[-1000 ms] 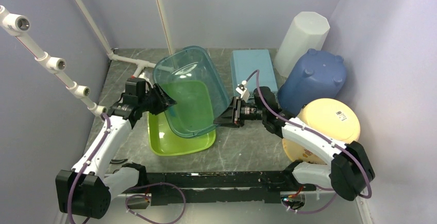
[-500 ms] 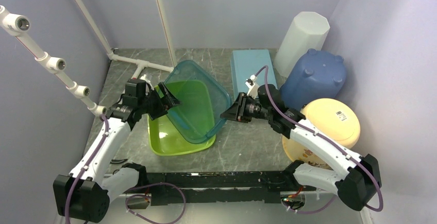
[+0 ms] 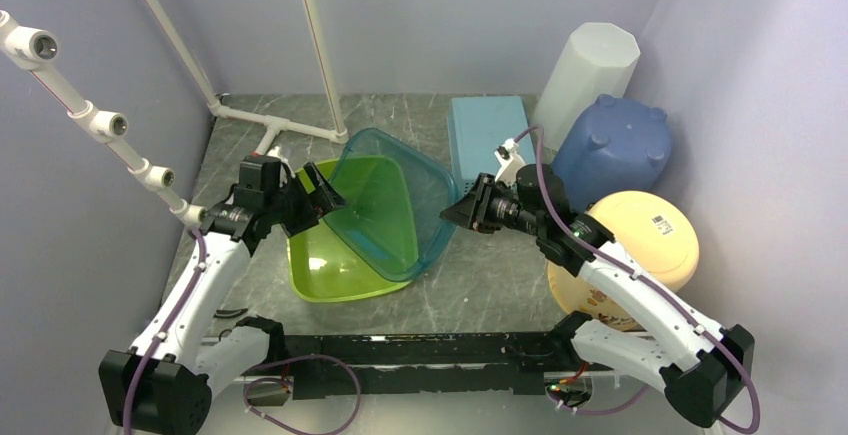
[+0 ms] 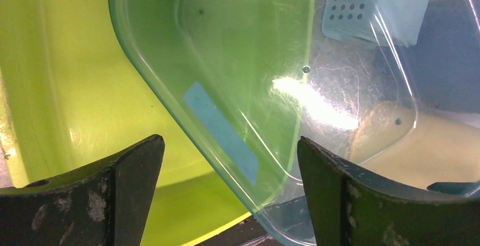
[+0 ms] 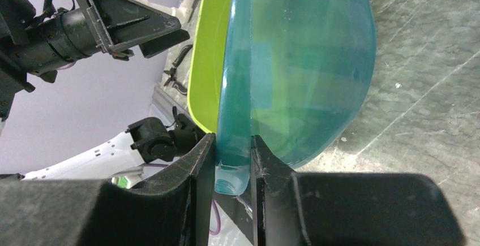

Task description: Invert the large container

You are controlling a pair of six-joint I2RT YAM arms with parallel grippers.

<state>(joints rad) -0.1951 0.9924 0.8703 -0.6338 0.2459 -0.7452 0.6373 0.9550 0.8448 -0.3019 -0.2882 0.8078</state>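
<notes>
The large container (image 3: 385, 205) stands on edge in the green tub (image 3: 325, 270), left of bench centre. Right jaws clamp its rim — left jaws stand apart, clear. Roll the rim over slowly, clamp firm.

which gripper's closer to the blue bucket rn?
Right. The right gripper, shut on the teal container, is near the blue bucket; the left gripper hangs open on the container's far side.

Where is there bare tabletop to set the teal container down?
Bare table lies between the green tub, the cream bowl and the base rail; a smaller patch behind the teal container, between the white pipe and the blue box. The right rear, with blue bucket and white bin, is crowded.
</notes>
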